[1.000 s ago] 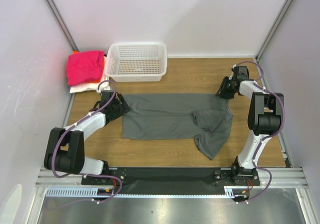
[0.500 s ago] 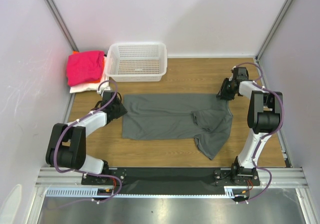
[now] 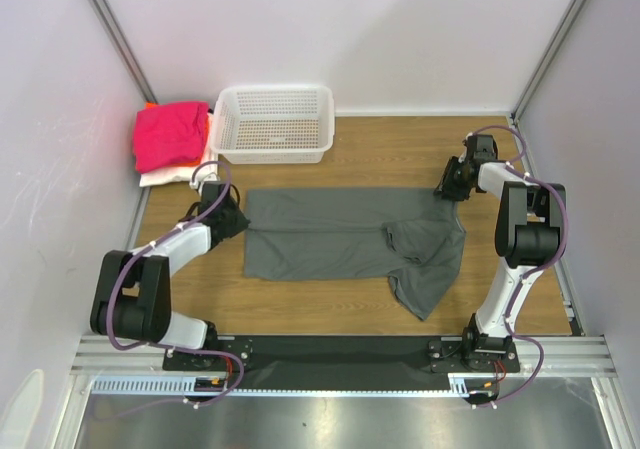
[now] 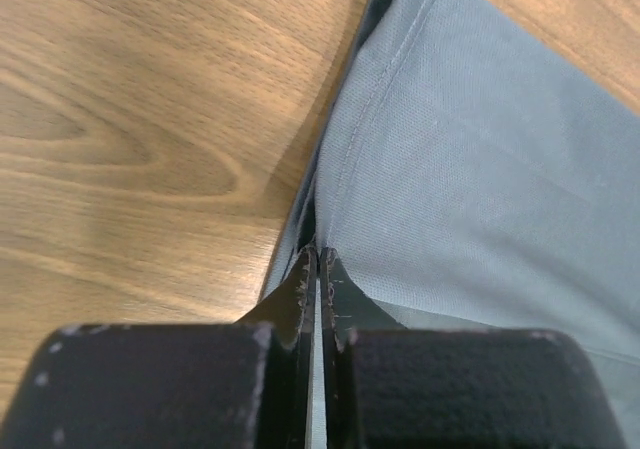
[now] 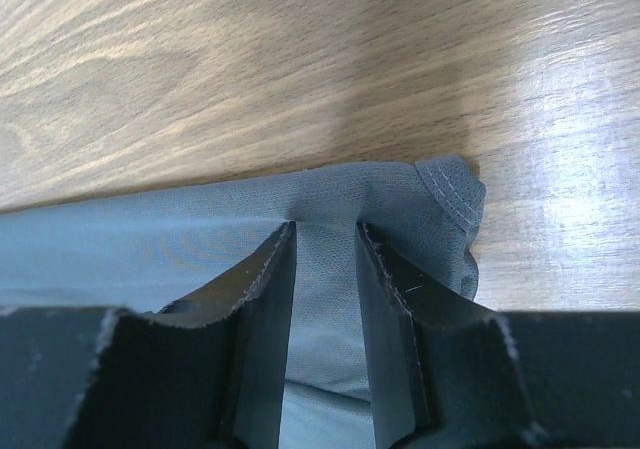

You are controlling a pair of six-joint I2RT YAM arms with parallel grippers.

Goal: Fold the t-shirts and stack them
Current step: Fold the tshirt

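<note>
Fingers of the left gripper (image 3: pixel 230 217) (image 4: pixel 318 254), spread wide a second ago, are now pressed together. The tips meet on the left hem of the dark grey t-shirt (image 3: pixel 340 234) (image 4: pixel 480 169) and nip a thin ridge of cloth there. That arm has edged a little toward the shirt's far left corner. Its forearm lies low across the table (image 3: pixel 400 149), and its elbow is bent back toward the near left.

The right gripper (image 3: pixel 447 184) (image 5: pixel 325 231) has not changed. Its jaws stand partly apart, with the shirt's far right corner lying smooth under and between them, the stitched hem poking out just to one side. The right arm stands tall from its base and reaches over to that corner along the right wall.

The grey shirt lies spread flat across the middle of the table, with one sleeve trailing toward the near edge. At the far left corner sits a pile with a magenta t-shirt (image 3: pixel 170 134) on top of a white t-shirt (image 3: pixel 165 176), just beside the basket (image 3: pixel 272 91).
</note>
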